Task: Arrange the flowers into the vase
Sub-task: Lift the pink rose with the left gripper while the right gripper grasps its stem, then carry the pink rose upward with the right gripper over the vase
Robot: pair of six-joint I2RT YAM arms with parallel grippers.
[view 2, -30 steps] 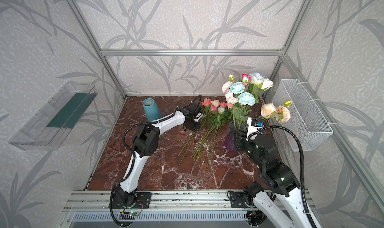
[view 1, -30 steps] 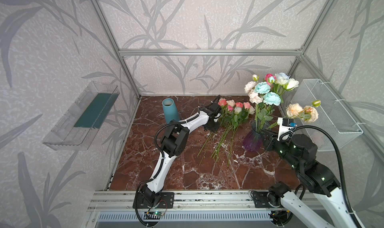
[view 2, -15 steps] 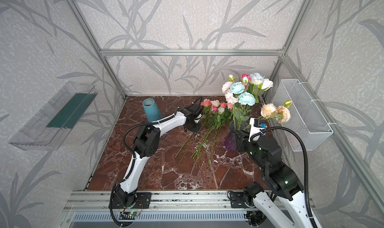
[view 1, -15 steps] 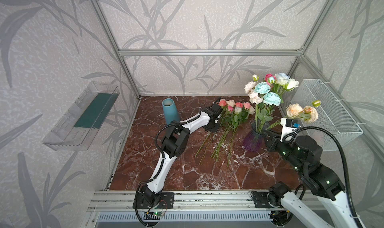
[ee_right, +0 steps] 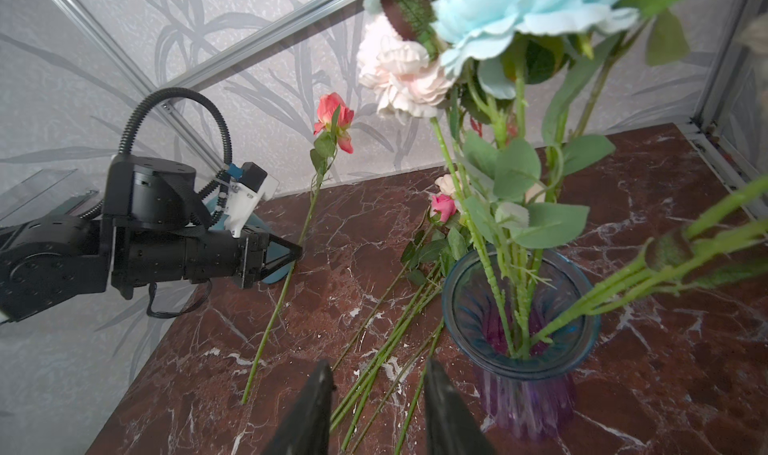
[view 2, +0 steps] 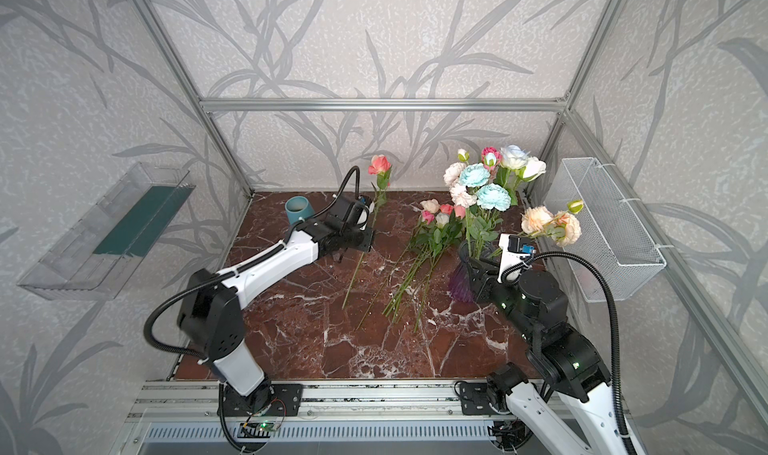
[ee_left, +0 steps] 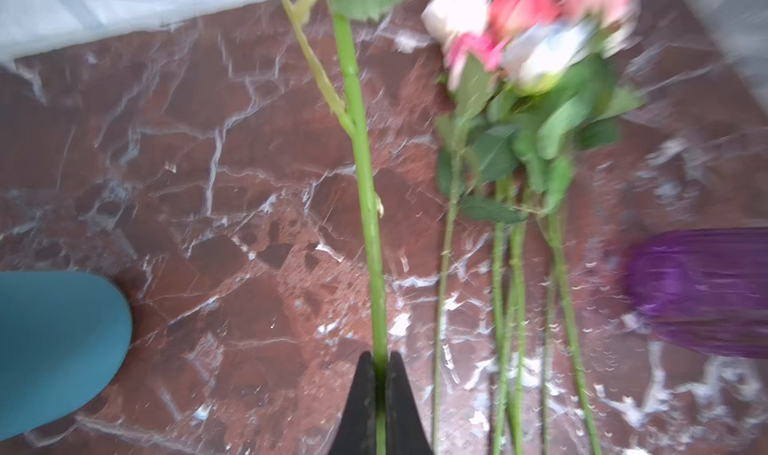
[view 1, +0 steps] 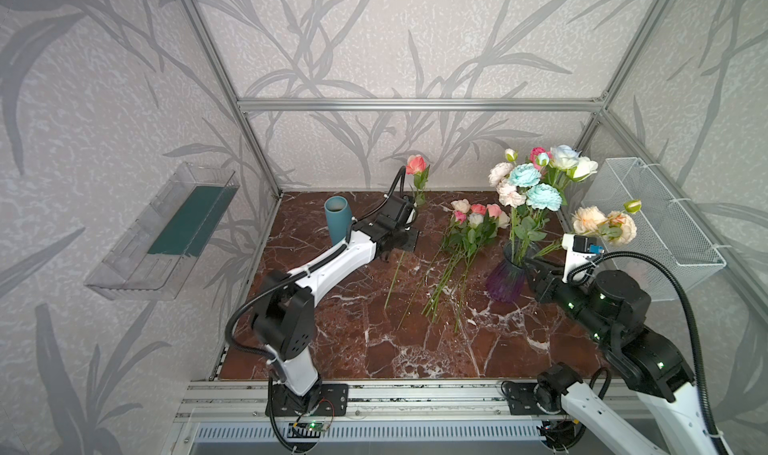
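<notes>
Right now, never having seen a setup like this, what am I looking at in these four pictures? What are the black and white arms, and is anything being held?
These are two robot arms mounted at the front edge of a marble tabletop. Each ends in a two-fingered tool. Two pictures look down on the whole scene from one camera head above. The other two come from a small camera on each arm's wrist.

The left tool is shut on the green stem of a coral rose, whose bloom is raised above the table. The right tool is open and holds nothing. It sits beside a purple vase that already holds blue, cream and pink blooms.

A bunch of loose flowers lies on the table between the arms. A teal cup stands at the back left.
</notes>
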